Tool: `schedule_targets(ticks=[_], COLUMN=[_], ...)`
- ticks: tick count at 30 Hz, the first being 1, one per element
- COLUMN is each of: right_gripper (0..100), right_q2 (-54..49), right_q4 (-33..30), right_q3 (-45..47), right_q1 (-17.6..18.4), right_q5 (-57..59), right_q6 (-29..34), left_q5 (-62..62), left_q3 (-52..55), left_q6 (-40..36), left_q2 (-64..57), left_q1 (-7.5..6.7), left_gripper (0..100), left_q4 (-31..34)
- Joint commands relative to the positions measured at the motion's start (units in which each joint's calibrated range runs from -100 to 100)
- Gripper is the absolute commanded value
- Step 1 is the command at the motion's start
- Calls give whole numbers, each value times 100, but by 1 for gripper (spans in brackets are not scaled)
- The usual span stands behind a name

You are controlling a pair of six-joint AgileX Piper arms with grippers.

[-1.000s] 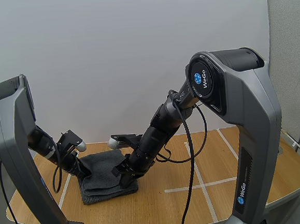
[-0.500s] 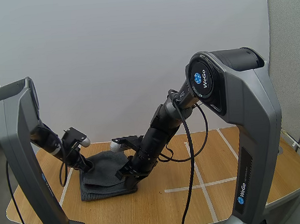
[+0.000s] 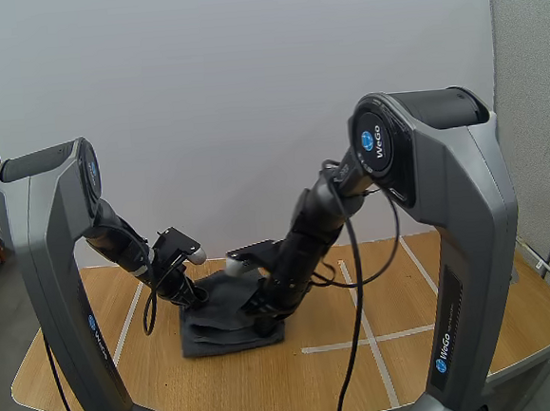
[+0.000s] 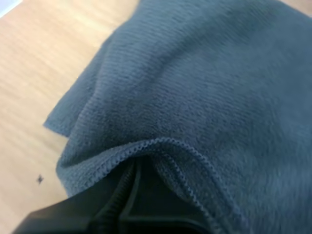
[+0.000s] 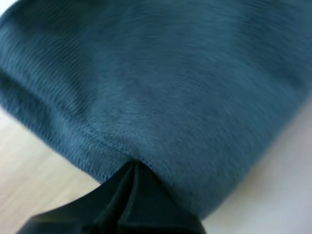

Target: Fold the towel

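Observation:
A dark grey towel [image 3: 218, 326] lies bunched and folded on the wooden table [image 3: 438, 345], left of centre. My left gripper [image 3: 191, 294] is down at the towel's left back edge. In the left wrist view its fingers lie together under the stitched hem, shut on the towel [image 4: 209, 87] at the left gripper's tips [image 4: 134, 168]. My right gripper [image 3: 263, 317] presses at the towel's right front side. In the right wrist view the right gripper [image 5: 134, 166] is a single dark wedge pinching the hem of the towel [image 5: 161, 83].
White tape lines [image 3: 364, 339] cross the tabletop to the right of the towel. The tall grey bases of both arms stand at the near left and near right. Bare wood lies to the right and in front of the towel.
Both arms have moved to the right, dragging the towel along the table toward the centre. The towel looks more bunched and compact than a second ago.

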Motion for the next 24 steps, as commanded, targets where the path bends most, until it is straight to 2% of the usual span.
schedule_targets(ticks=[1, 4, 7, 11, 14, 18, 24], right_gripper=[0, 0, 0, 0, 0, 0, 0], right_q2=[-79, -189, -489, -1074, -1535, -1634, -948], right_q4=[-125, -105, 173, 312, 404, 419, 405], right_q3=[27, 27, 27, 27, 27, 27, 27], right_q1=[-491, -528, -518, -518, -518, -518, -518], right_q5=[74, 600, 904, 1006, 1064, 584, -219], right_q6=[58, 49, 17, 15, -7, -93, -203], left_q5=[77, 77, 310, 1677, 2806, 2871, 2892], left_q3=[108, 91, 19, -130, -249, -276, -276], left_q6=[-76, -76, -76, -201, -252, -328, -433], left_q2=[226, 162, 51, -286, -821, -1525, -2090], left_q1=[-191, -191, -191, -183, -117, -43, -60], left_gripper=[0, 0, 0, 0, 0, 0, 0], left_q4=[99, -86, -98, -111, -177, -252, -434])
